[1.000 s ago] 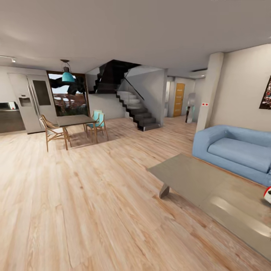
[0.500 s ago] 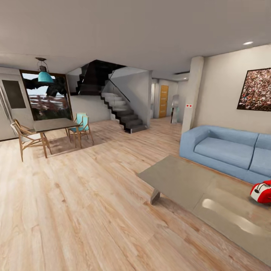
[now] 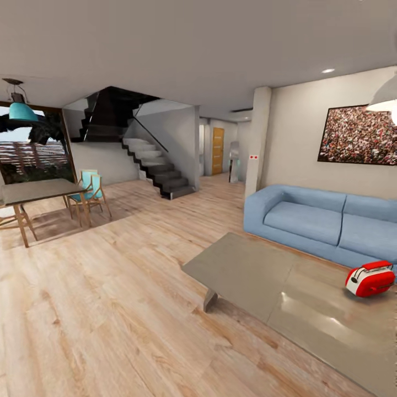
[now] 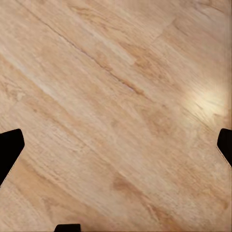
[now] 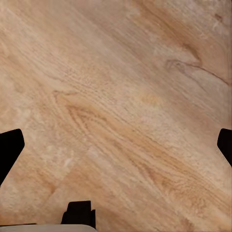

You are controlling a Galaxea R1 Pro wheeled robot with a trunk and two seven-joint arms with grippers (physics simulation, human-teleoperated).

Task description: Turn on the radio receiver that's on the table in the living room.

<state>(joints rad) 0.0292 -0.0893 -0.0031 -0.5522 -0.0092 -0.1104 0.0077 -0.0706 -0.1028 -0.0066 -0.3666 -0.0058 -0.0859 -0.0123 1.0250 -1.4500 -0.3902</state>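
Observation:
The radio receiver (image 3: 370, 279), a small glossy red box with white trim, sits on the far right part of the low grey-taupe table (image 3: 259, 275), close to the blue sofa (image 3: 320, 223). Its dial is too small to make out. The table's glossy top has one seam across it. In the left wrist view my left gripper (image 4: 116, 145) stands open over the bare wood floor (image 4: 116, 96), its dark fingertips (image 4: 9, 147) at the picture's edges. In the right wrist view my right gripper (image 5: 116, 145) is open too, with only floor planks between its fingertips (image 5: 9, 145).
A framed crowd picture (image 3: 355, 135) hangs above the sofa, and a grey pendant lamp (image 3: 385, 96) shows at the right edge. A dining table (image 3: 33, 192) with chairs (image 3: 91, 190) stands far left, and a dark staircase (image 3: 154, 168) rises at the back. Wood floor (image 3: 110, 286) lies between me and the low table.
The whole head view has swung to the right: the radio has come fully into sight on the table, the sofa and picture shifted left, and the dining set slid toward the left edge.

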